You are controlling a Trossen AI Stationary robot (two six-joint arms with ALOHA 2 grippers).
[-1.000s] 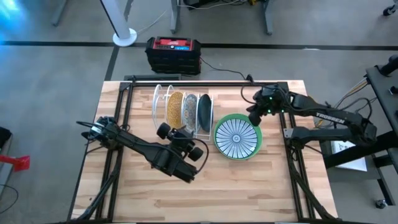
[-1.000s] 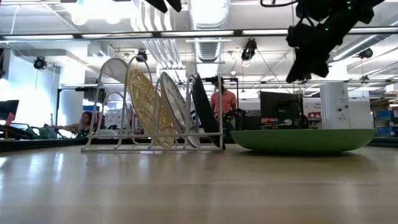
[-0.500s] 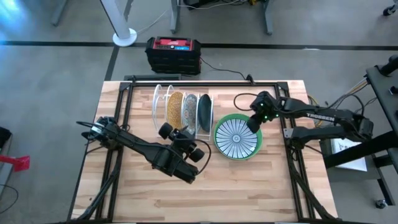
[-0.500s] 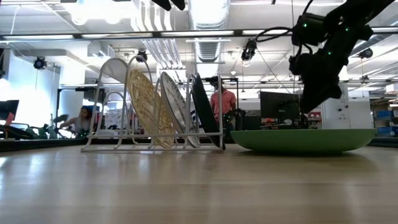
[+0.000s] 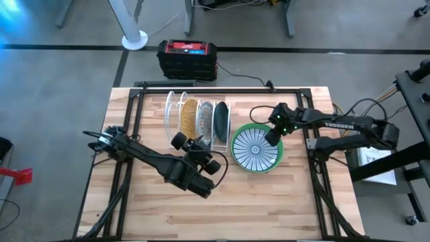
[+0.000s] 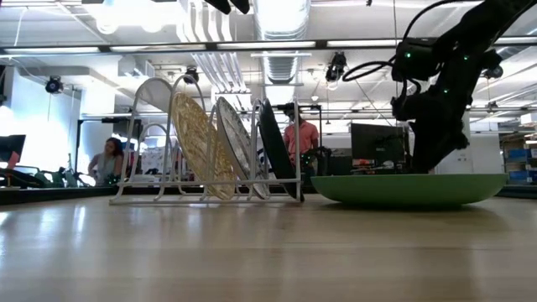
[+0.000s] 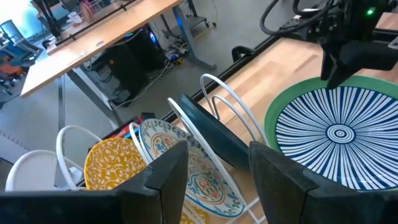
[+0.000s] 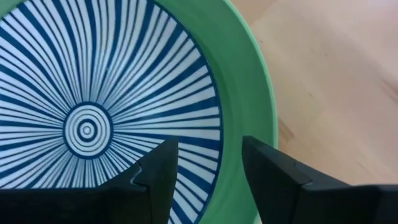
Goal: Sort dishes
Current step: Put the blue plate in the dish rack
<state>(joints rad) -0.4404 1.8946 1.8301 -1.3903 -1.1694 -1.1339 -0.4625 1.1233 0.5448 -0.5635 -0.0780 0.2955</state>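
Two arms over a wooden table (image 5: 269, 202), four plates in play. Left arm comes in from the table's left edge, its left gripper (image 5: 196, 149) just in front of the white wire rack (image 5: 176, 107), touching nothing; left wrist view shows its fingers (image 7: 166, 172) parted with a clear gap, nothing between them. Rack sits toward the back centre of the table, three plates standing on edge in it. Leftmost slots look unfilled. Then the mustard-yellow plate (image 5: 190, 116), patterned, leaning slightly in the low view. Next the white plate with blue floral pattern (image 5: 205, 119), close beside it. Then the dark teal plate (image 5: 221, 121) in the rightmost slot, tilted the same way. Just right of the rack, apart from it, the green-rimmed plate (image 5: 255, 148) lies flat on the table, inside striped blue and white in rays around a small ringed centre. Right arm reaches in from the table's right side; right gripper (image 5: 273, 134) is low over that plate's far right rim. Right wrist view shows its fingers (image 8: 155, 174) spread, the green rim and some stripes visible in the gap, no grip on the plate; contact with the rim cannot be told. Behind the table on the floor, a black and red box (image 5: 188, 57). Low view has a person in a reddish top (image 6: 299, 134) standing far off, another person (image 6: 109, 159) seated at left.
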